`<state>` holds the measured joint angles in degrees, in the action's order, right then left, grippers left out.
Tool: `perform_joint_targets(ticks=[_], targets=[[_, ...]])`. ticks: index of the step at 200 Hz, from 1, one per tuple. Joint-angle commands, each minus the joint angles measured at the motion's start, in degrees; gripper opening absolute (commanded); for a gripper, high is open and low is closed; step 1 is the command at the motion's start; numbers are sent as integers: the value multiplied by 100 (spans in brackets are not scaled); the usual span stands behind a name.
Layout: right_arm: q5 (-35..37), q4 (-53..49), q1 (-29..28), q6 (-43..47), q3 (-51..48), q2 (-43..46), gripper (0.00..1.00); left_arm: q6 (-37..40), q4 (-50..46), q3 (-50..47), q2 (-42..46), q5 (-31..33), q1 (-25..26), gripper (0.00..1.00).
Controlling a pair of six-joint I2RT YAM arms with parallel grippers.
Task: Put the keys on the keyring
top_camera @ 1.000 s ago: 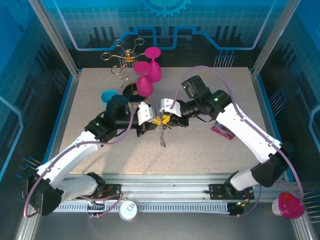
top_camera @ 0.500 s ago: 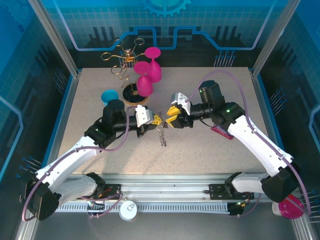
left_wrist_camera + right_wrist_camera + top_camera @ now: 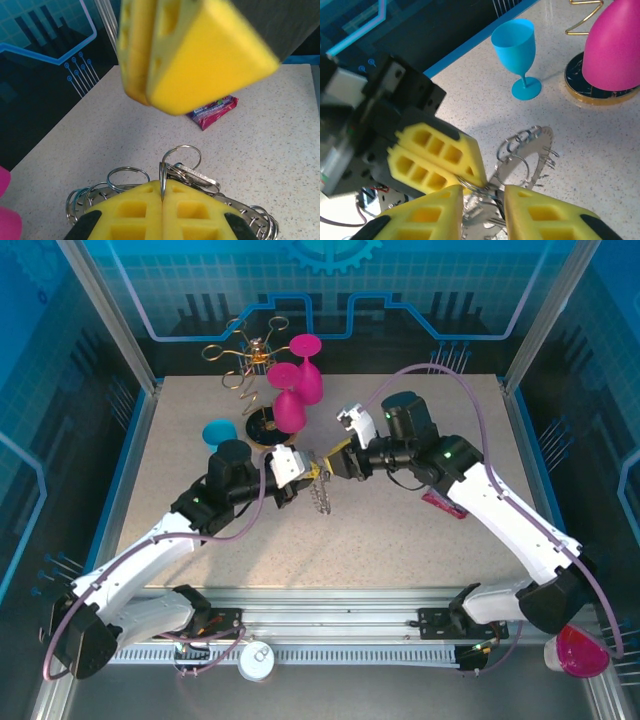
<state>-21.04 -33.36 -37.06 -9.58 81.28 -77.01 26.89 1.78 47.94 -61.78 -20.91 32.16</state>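
The speckled table (image 3: 400, 550) carries most things. The left arm (image 3: 150, 550) and the right arm (image 3: 500, 510) reach in from the near edge and meet over its middle, a little toward the far edge. In the far left corner stands a gold wire rack (image 3: 243, 358). Two pink goblets (image 3: 290, 410) are next to it, and a blue goblet (image 3: 218, 432) stands upright to their left.

The left gripper (image 3: 312, 473) is clenched on a thin wire loop of the keyring (image 3: 320, 498), which hangs from it above the table with its fringe of small silvery rings trailing down. The right gripper (image 3: 337, 461) faces it tip to tip, its yellow fingers (image 3: 540, 215) slightly parted. The silvery rings show through the gap, and I cannot tell whether the fingers touch them.

A flat silvery blade (image 3: 197, 176) lies among the rings just beside the pinched loop. I cannot tell whether it belongs to the keys. A purple snack packet (image 3: 445, 504) lies flat toward the right edge.
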Motion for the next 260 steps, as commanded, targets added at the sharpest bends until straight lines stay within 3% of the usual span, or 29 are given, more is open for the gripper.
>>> perform_joint_targets(ticks=[1,92,183,218,260], targets=[[246,-592,-175,-387,320,-107,33,-100,16,201,-91,179,41,0],[202,-1084,-205,-202,691,-625,30,-202,29,184,-95,122,53,0],[181,-1090,-194,-189,741,-727,11,-228,33,167,-79,69,60,0],[188,-1177,-179,-174,735,-753,16,-230,39,171,-77,76,59,0],[130,-1210,-166,-175,714,-772,13,-242,61,165,-80,82,54,0]])
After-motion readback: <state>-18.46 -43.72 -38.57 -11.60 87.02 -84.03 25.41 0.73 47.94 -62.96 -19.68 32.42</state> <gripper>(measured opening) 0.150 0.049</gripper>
